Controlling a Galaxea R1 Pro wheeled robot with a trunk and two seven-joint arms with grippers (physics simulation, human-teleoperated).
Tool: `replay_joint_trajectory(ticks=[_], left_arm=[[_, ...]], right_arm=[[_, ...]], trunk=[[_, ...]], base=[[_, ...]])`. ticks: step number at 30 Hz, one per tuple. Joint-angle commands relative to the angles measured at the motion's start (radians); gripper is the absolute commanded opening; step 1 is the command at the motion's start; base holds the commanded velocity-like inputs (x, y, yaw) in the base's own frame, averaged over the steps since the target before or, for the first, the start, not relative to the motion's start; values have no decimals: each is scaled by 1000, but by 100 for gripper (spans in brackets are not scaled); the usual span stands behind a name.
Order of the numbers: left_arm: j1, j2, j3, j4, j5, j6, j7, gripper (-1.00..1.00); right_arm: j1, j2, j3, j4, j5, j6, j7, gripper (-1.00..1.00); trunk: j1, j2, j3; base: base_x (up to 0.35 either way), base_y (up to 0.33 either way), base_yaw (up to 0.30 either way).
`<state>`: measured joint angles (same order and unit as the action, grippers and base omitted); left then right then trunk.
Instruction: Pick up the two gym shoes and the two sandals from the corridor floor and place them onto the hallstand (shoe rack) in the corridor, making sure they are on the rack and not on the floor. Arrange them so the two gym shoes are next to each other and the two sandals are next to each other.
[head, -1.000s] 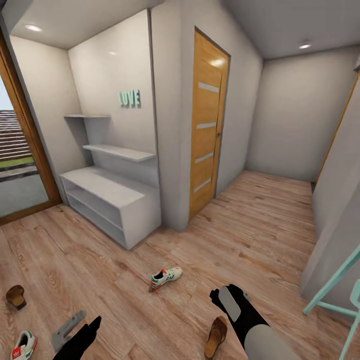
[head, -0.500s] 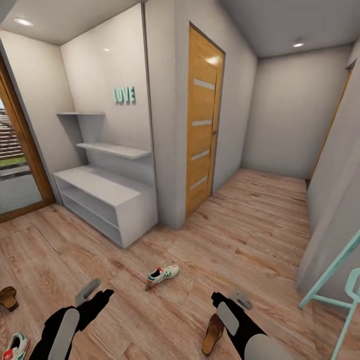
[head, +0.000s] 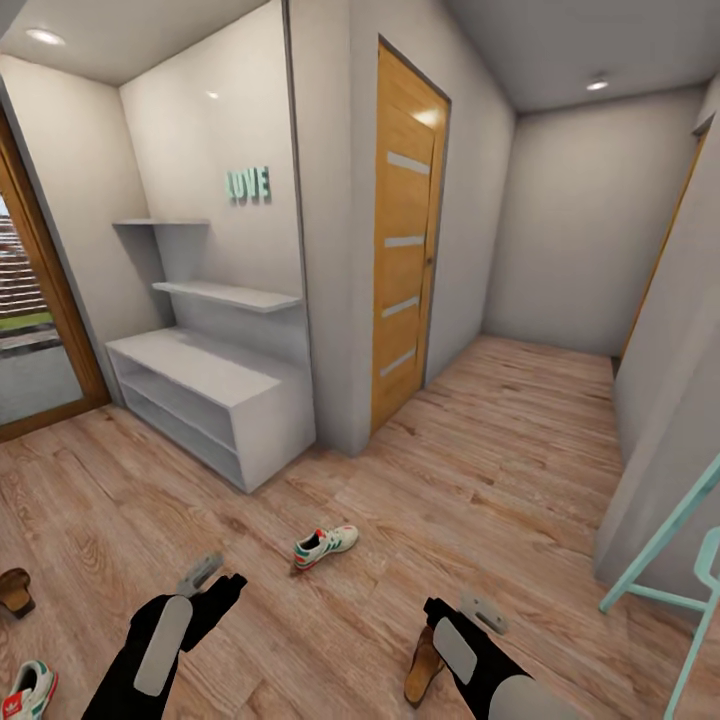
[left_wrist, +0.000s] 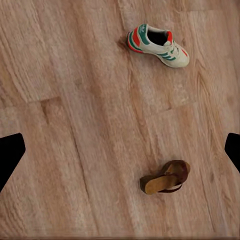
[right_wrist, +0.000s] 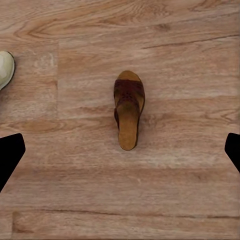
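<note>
Four shoes lie scattered on wood-plank floor (head: 480, 450); right gripper (right_wrist: 120, 150) wide, empty — centred over brown leather sandal (right_wrist: 128, 108), probably for grasp; left gripper (left_wrist: 120, 150) wide.

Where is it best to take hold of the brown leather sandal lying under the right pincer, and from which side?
Probably from straight above, closing across its narrow middle. The brown leather sandal with a tan footbed lies flat and sole-down on the wood-plank floor, its long sides free. The right pincer hangs above it, fingers spread wide, so they could straddle the sandal's width just behind the dark strap.
</note>
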<state>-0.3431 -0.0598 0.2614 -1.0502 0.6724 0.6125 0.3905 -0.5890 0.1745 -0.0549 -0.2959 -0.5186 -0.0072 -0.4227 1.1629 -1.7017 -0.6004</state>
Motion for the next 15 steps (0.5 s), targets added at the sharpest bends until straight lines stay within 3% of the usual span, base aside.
replay_joint_trajectory(ticks=[1, 7, 15], left_arm=[[0, 0, 0, 0, 0, 0, 0, 100], [-5, -3, -18, 45, 0, -38, 3, 100], [-6, -3, -20, 58, 0, -50, 7, 100]], right_arm=[[0, 0, 0, 0, 0, 0, 0, 100], [0, 0, 7, -2, 1, -5, 24, 100], [1, -1, 52, 2, 31, -4, 148, 100]], trunk=[[4, -7, -3], [27, -49, -22], [58, -105, -47]], base=[[0, 0, 0], [0, 0, -8], [0, 0, -32]])
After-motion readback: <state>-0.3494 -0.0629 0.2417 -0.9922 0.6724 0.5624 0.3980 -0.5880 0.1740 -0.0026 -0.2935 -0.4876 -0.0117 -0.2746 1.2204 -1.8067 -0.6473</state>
